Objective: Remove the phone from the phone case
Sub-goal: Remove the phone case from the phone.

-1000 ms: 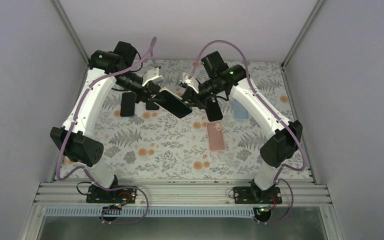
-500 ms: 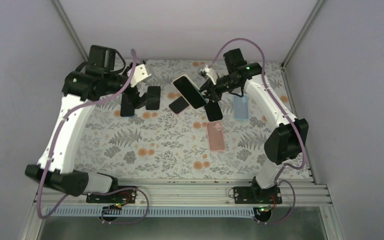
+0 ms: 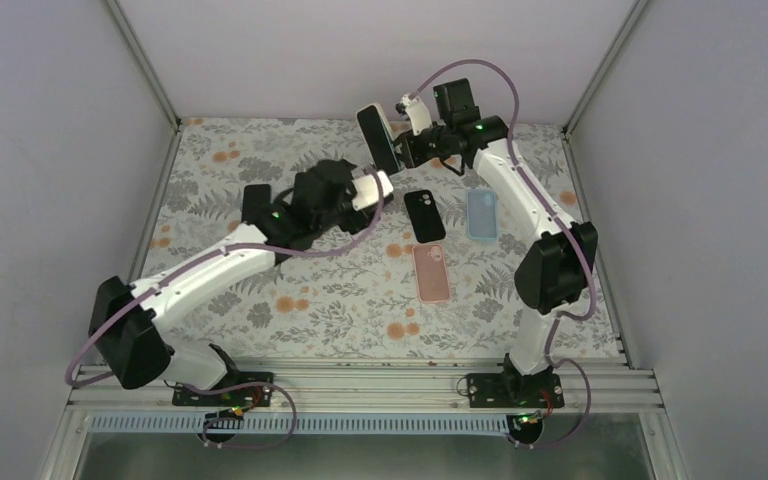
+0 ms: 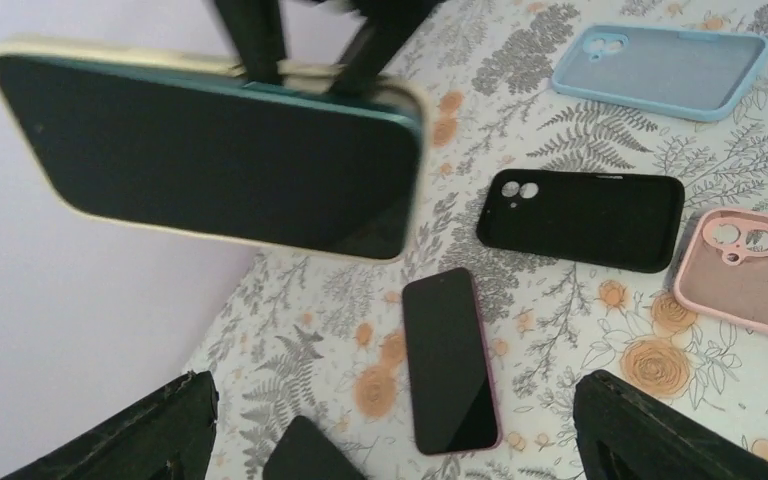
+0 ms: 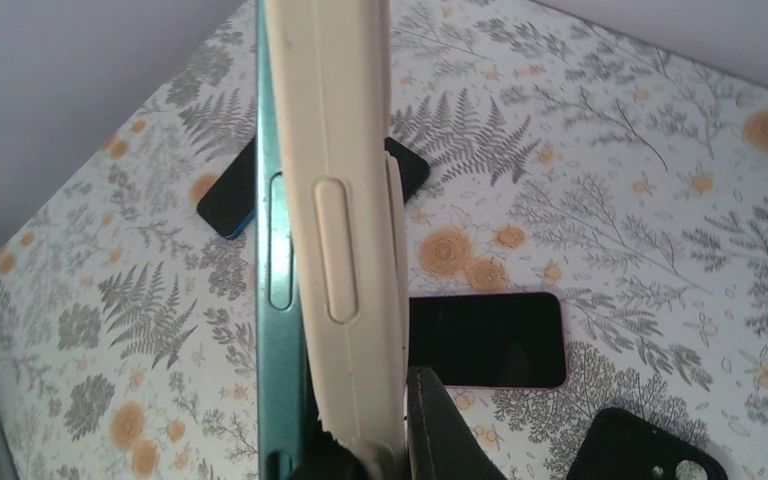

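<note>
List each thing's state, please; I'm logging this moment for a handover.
left gripper: open, holding nothing.
right gripper: shut on the phone.
phone: in the cream case, held in the air.
black case: empty, lying flat.
blue case: empty, lying flat.
pink case: empty, lying flat.
pink-edged phone: uncased, screen up, dark.

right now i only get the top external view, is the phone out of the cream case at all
observer: partly. right wrist shows the phone with its teal side, button bare, outside the cream case wall
operator: is the left gripper holding anything
observer: no, left wrist shows the left gripper open and empty
operator: whats under it
observer: a second phone lying screen up on the table
</note>
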Controlling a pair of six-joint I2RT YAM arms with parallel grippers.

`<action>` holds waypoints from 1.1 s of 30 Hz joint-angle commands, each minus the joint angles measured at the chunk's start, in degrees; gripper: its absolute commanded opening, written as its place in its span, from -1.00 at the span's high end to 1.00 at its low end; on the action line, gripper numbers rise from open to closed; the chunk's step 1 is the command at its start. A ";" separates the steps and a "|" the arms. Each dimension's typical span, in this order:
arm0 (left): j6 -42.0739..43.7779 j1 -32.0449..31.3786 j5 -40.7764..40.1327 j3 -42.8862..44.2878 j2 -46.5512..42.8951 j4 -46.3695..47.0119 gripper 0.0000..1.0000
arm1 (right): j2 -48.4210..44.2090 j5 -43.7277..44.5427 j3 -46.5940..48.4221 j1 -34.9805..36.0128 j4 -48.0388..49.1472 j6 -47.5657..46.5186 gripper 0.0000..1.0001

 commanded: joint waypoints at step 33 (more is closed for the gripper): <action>-6.86 -0.97 -13.79 6.97 15.16 24.57 -0.84 | -1.78 2.34 0.76 0.91 10.09 8.95 0.93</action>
